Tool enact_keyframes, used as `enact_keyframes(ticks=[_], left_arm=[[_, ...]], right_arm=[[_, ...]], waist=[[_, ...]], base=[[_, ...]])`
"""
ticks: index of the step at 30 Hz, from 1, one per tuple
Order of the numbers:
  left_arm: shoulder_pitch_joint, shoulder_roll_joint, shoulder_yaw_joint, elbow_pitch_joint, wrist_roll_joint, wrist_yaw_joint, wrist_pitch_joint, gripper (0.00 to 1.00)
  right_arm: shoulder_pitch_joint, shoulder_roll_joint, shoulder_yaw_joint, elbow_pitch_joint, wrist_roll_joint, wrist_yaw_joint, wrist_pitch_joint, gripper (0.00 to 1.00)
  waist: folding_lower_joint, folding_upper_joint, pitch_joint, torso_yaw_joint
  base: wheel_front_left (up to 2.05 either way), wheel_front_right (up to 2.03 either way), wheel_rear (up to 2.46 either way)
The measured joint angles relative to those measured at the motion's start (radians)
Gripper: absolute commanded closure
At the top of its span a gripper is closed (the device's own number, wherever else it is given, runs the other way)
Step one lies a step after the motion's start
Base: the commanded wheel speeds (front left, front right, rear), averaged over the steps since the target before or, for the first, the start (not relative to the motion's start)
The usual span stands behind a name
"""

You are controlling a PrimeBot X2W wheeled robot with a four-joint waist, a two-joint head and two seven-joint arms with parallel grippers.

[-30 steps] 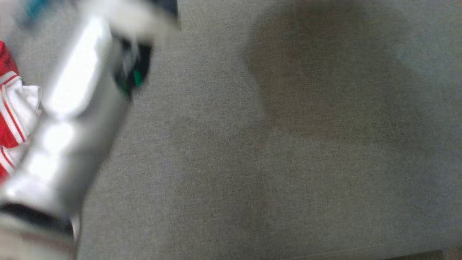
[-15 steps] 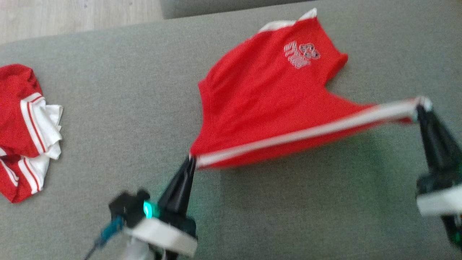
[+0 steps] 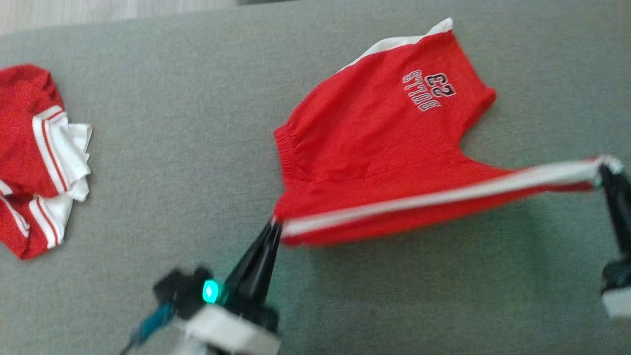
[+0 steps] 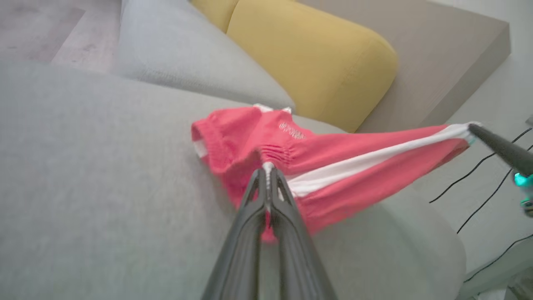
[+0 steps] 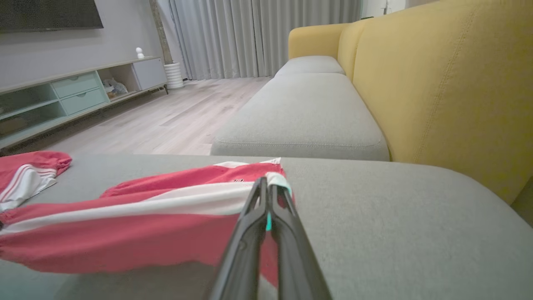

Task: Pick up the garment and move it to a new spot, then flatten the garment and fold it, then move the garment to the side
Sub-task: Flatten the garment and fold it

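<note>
At the bottom centre of the head view, my left gripper (image 3: pixel 275 227) is clamped tight on one end of the white-striped edge of the red shorts (image 3: pixel 374 148). At the right edge of the frame, my right gripper (image 3: pixel 606 172) is pinched closed on the other end. The striped edge stretches taut and lifted between them. The rest of the shorts drapes onto the grey woven sofa seat (image 3: pixel 172 148) in the upper middle of the frame. White stitched lettering (image 3: pixel 430 91) sits upside down on the soft knit.

A second red-and-white garment (image 3: pixel 39 158) lies crumpled at the left edge, well apart.

The left wrist view adds a rounded yellow back cushion (image 4: pixel 316 58) and thin dark cables (image 4: pixel 479 183) on the floor. The right wrist view adds pale wood flooring (image 5: pixel 166 116), a low cabinet (image 5: pixel 75 91) and grey pleated curtains (image 5: pixel 258 37).
</note>
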Motion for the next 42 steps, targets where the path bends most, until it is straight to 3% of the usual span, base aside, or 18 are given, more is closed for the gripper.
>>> enact_keyframes(ticks=[6, 7, 11, 17, 22, 23, 24, 26, 27, 28, 29, 30, 37, 42], left_arm=[[-0.268, -0.097, 0.009, 0.036, -0.026, -0.007, 0.088, 1.00], [-0.372, -0.127, 0.019, 0.079, -0.027, 0.002, 0.116, 1.00], [-0.524, -0.167, 0.028, 0.203, -0.024, 0.040, 0.192, 1.00], [-0.623, -0.200, 0.042, 0.357, -0.015, 0.072, 0.226, 1.00], [-0.678, -0.217, 0.038, 0.434, 0.000, 0.068, 0.194, 1.00], [-0.690, -0.221, 0.037, 0.449, 0.000, 0.060, 0.183, 0.85], [-0.705, -0.225, 0.036, 0.466, 0.000, 0.052, 0.171, 0.60], [-0.732, -0.235, 0.034, 0.505, 0.000, 0.040, 0.150, 0.48], [-0.744, -0.240, 0.034, 0.525, -0.001, 0.034, 0.139, 0.37], [-0.755, -0.242, 0.033, 0.543, -0.003, 0.030, 0.128, 0.34], [-0.763, -0.244, 0.033, 0.561, -0.005, 0.027, 0.117, 0.20], [-0.769, -0.244, 0.033, 0.579, -0.013, 0.026, 0.105, 0.00], [-0.760, -0.254, 0.011, 0.647, -0.036, 0.023, 0.002, 0.00], [-0.695, -0.254, 0.017, 0.623, 0.005, 0.075, -0.050, 0.00]], right_arm=[[-0.252, -0.031, 0.000, 0.124, 0.020, 0.000, 0.066, 1.00], [-0.348, -0.067, 0.032, 0.182, 0.036, 0.000, 0.093, 1.00], [-0.535, -0.128, 0.141, 0.289, 0.087, 0.000, 0.152, 1.00], [-0.775, -0.169, 0.319, 0.464, 0.174, 0.000, 0.184, 1.00], [-0.914, -0.191, 0.455, 0.588, 0.231, 0.000, 0.183, 1.00], [-0.939, -0.192, 0.477, 0.614, 0.238, 0.000, 0.183, 1.00], [-0.962, -0.196, 0.503, 0.636, 0.240, 0.000, 0.182, 1.00], [-1.004, -0.197, 0.554, 0.669, 0.257, 0.000, 0.169, 1.00], [-1.022, -0.196, 0.577, 0.686, 0.264, 0.000, 0.159, 1.00], [-1.040, -0.196, 0.600, 0.702, 0.266, 0.000, 0.146, 0.89], [-1.056, -0.196, 0.622, 0.719, 0.266, 0.000, 0.134, 0.26], [-1.070, -0.194, 0.641, 0.737, 0.266, 0.000, 0.111, 0.00], [-1.092, -0.180, 0.763, 0.768, 0.324, 0.000, -0.022, 0.00], [-1.062, -0.182, 0.776, 0.802, 0.367, 0.000, -0.054, 0.00]], waist=[[0.0003, 0.0000, 0.059, 0.038], [0.0004, 0.0000, 0.082, 0.054], [0.0005, 0.0000, 0.128, 0.083], [0.0005, 0.0000, 0.185, 0.113], [0.0003, 0.0000, 0.215, 0.133], [0.0003, 0.0000, 0.220, 0.137], [0.0003, 0.0000, 0.225, 0.142], [0.0003, 0.0000, 0.234, 0.151], [0.0003, 0.0000, 0.237, 0.156], [0.0003, 0.0000, 0.239, 0.158], [0.0003, -0.0001, 0.239, 0.160], [0.0004, 0.0000, 0.238, 0.160], [0.0001, 0.0000, 0.194, 0.155], [0.0000, 0.0000, 0.147, 0.153]], base=[[0.00, 0.00, 0.00], [0.00, 0.00, 0.00], [0.00, 0.00, 0.00], [0.00, 0.00, 0.00], [0.00, 0.00, 0.00], [0.00, 0.00, 0.00], [0.00, 0.00, 0.00], [0.00, 0.00, 0.00], [0.00, 0.00, 0.00], [0.00, 0.00, 0.00], [0.00, 0.00, 0.00], [0.00, 0.00, 0.00], [0.00, 0.00, 0.00], [0.00, 0.00, 0.00]])
